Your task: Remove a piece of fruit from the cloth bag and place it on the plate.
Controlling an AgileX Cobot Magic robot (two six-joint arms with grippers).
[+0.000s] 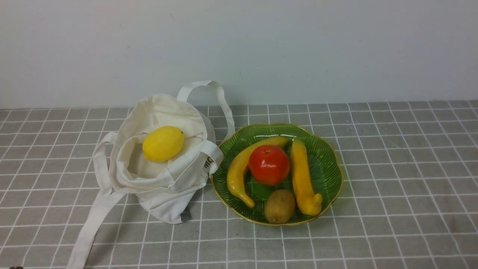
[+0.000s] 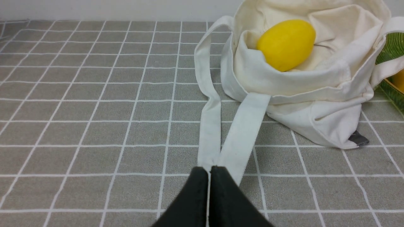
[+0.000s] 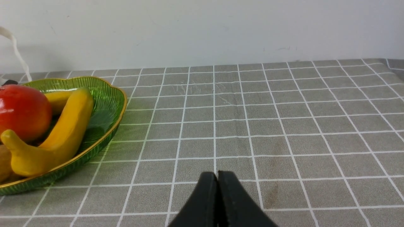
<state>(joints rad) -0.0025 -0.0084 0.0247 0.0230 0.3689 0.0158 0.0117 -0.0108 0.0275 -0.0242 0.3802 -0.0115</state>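
Kiwi [image 1: 279, 206] lies on green plate [image 1: 328, 157]; lemon [image 1: 163, 143] in bag [image 1: 164, 194].

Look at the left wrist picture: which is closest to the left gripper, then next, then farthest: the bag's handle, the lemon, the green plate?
1. Bag handle: right at the shut left gripper.
2. Lemon: farther off, inside the cloth bag.
3. Green plate: beyond the bag, at the picture's edge.

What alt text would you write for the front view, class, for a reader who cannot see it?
A green plate holds a red apple, two bananas and a brown kiwi. Beside it, on a grey checked tablecloth, a cream cloth bag holds a lemon.
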